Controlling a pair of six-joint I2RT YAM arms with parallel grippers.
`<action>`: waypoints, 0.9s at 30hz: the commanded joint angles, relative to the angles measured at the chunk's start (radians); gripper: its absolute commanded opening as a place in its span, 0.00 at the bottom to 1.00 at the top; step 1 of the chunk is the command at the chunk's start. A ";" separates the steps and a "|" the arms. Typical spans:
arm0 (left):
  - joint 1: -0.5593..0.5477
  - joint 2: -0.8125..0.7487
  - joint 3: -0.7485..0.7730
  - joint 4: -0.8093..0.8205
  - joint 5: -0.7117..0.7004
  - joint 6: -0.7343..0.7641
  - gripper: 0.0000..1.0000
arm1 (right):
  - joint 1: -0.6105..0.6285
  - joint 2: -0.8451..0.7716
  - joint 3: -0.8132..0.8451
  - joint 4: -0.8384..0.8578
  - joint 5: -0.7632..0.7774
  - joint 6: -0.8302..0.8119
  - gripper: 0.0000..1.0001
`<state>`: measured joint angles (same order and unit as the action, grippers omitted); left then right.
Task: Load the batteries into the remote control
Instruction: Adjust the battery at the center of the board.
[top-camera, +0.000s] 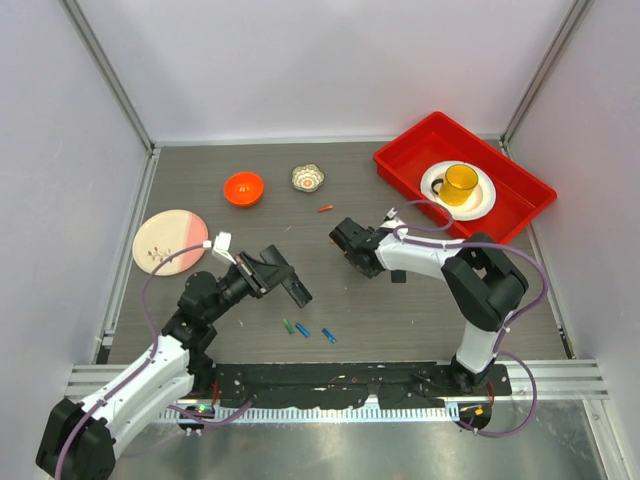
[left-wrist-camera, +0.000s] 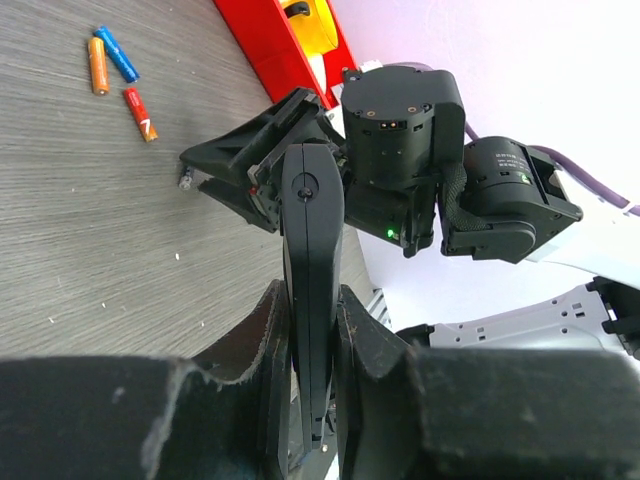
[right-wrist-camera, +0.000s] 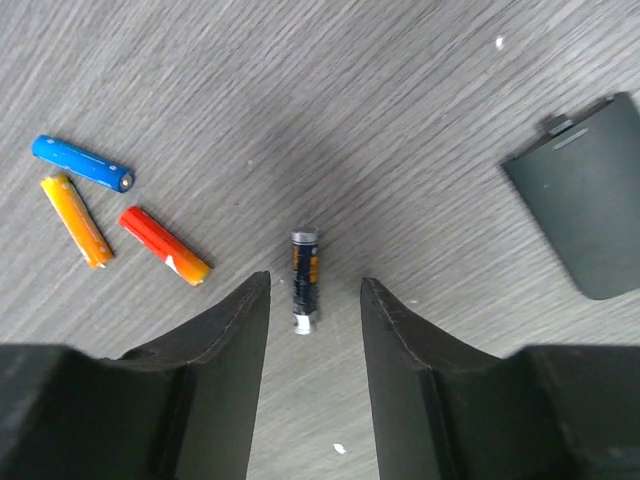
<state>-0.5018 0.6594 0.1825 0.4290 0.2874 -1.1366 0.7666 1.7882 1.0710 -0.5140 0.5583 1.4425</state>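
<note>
My left gripper (top-camera: 272, 268) is shut on the black remote control (top-camera: 292, 284) and holds it above the table; in the left wrist view the remote (left-wrist-camera: 312, 230) stands edge-on between the fingers. My right gripper (right-wrist-camera: 316, 282) is open, pointing down just above the table, with a black battery (right-wrist-camera: 304, 262) lying between its fingertips, untouched. Blue (right-wrist-camera: 82, 163), orange (right-wrist-camera: 76, 220) and red (right-wrist-camera: 165, 245) batteries lie to the left of it. The black battery cover (right-wrist-camera: 590, 195) lies on the table at the right. In the top view my right gripper (top-camera: 350, 243) hides the black battery.
Three coloured batteries (top-camera: 303, 330) lie near the front of the table and a red one (top-camera: 325, 208) further back. An orange bowl (top-camera: 243, 187), a small patterned bowl (top-camera: 308, 178), a pink plate (top-camera: 170, 240), and a red tray (top-camera: 400, 160) with plate and yellow cup (top-camera: 461, 183) stand around.
</note>
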 joint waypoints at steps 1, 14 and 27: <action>0.005 -0.009 -0.002 0.053 0.006 0.000 0.00 | 0.017 -0.105 -0.017 -0.028 0.077 -0.201 0.50; 0.003 0.051 -0.021 0.116 0.021 0.005 0.00 | -0.095 -0.234 -0.135 0.267 -0.366 -1.327 0.85; 0.002 0.095 -0.023 0.183 0.072 0.000 0.00 | -0.108 -0.141 -0.121 0.335 -0.535 -1.565 0.79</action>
<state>-0.5018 0.7849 0.1619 0.5404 0.3367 -1.1435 0.6659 1.6127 0.9070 -0.2096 0.0502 -0.0257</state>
